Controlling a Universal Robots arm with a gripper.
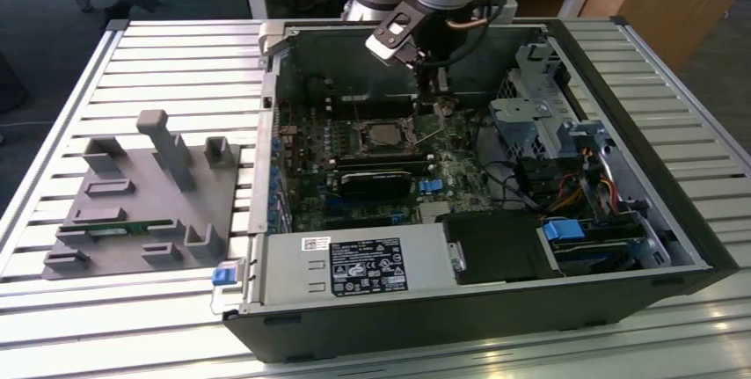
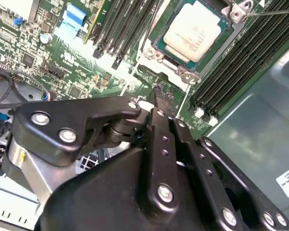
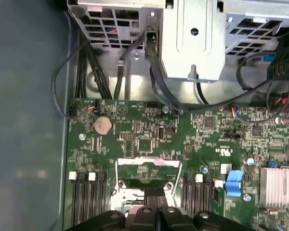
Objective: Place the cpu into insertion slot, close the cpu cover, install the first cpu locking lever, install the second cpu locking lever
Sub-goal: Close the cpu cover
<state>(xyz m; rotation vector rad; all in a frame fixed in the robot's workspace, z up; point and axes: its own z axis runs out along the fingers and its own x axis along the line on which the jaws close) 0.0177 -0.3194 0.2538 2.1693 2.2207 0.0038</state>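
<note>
Second wrist view: gripper (image 2: 158, 96) fingers pressed together, tips low over the green board (image 2: 62, 62), just beside the socket (image 2: 173, 60) — chip (image 2: 192, 31) sits in it, silver top bare. First wrist view: cover (image 3: 148, 161) stands raised just past the fingertips, board visible through its window. Exterior view: arm reaches down into the open computer case (image 1: 657, 247) — grey parts tray (image 1: 153, 221) well apart on the exterior view's left.
</note>
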